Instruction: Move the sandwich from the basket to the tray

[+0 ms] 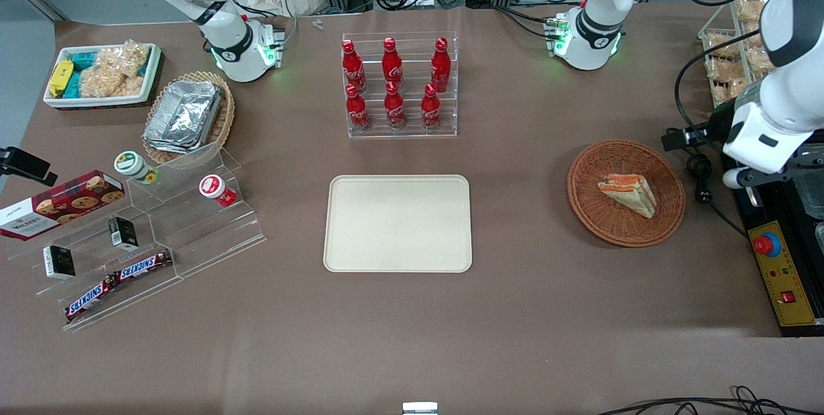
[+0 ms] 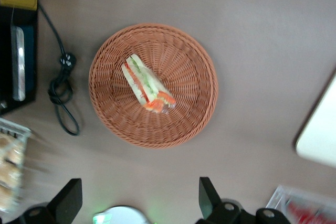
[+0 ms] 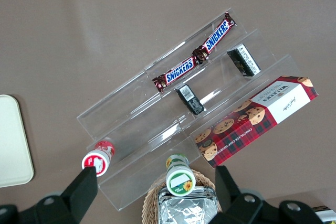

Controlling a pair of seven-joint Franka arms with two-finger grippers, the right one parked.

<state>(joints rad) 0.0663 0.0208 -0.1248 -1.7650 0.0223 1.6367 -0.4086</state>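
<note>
Sandwich, a clear-wrapped triangular wedge of pale bread with orange-red and green filling (image 2: 148,85), lies loose at the centre of the round reddish-brown wicker basket (image 2: 194,116), toward the 3 o'clock end of the table from the flat cream rectangular tray (image 1: 398,222). In my judgement, a slick wrapper could let it slide or tip on closing, or I could snag the weave. My left gripper (image 2: 140,200) hangs above the basket, fingers spread wide, holding and touching nothing.
</note>
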